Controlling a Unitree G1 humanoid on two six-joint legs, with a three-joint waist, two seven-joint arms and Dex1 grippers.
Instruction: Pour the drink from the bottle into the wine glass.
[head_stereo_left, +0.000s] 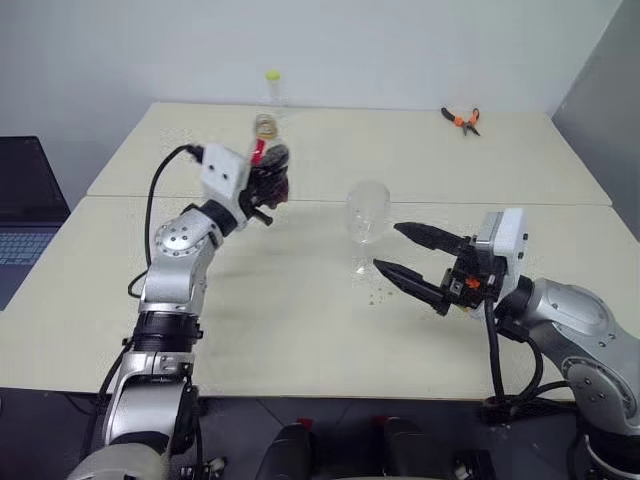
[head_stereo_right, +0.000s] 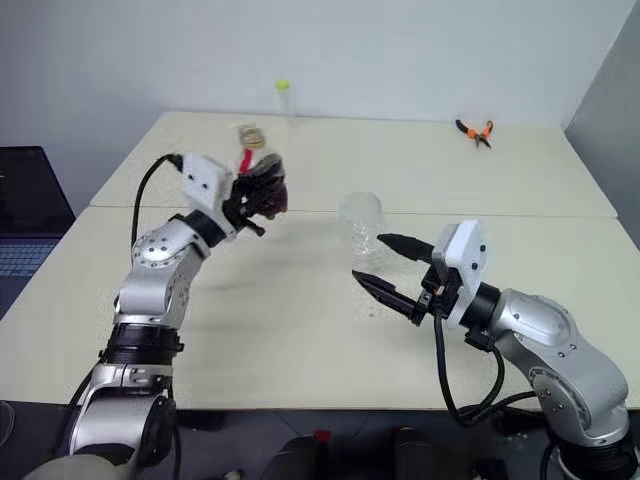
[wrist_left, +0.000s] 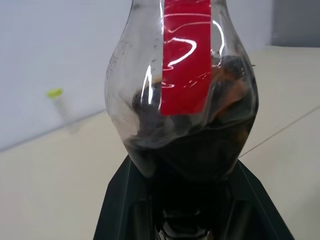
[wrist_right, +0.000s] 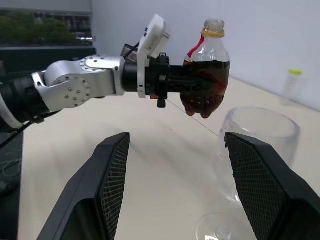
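My left gripper (head_stereo_left: 266, 192) is shut on the bottle (head_stereo_left: 271, 165) and holds it roughly upright above the table, left of the wine glass (head_stereo_left: 367, 214). The bottle (wrist_right: 207, 85) is clear with a red label and an uncapped mouth with a yellow ring. The drink (wrist_left: 195, 150) is dark and fills its lower body. The wine glass (wrist_right: 260, 132) stands upright on the table with nothing in it. My right gripper (head_stereo_left: 388, 247) is open, and its fingertips point at the glass from the right, close to it but apart from it.
A thin clear tube with a yellow-green top (head_stereo_left: 273, 88) stands at the table's far edge. Orange-handled pliers (head_stereo_left: 462, 120) lie at the far right. A laptop (head_stereo_left: 20, 215) sits off the table's left side. A seam (head_stereo_left: 450, 203) runs across the tabletop.
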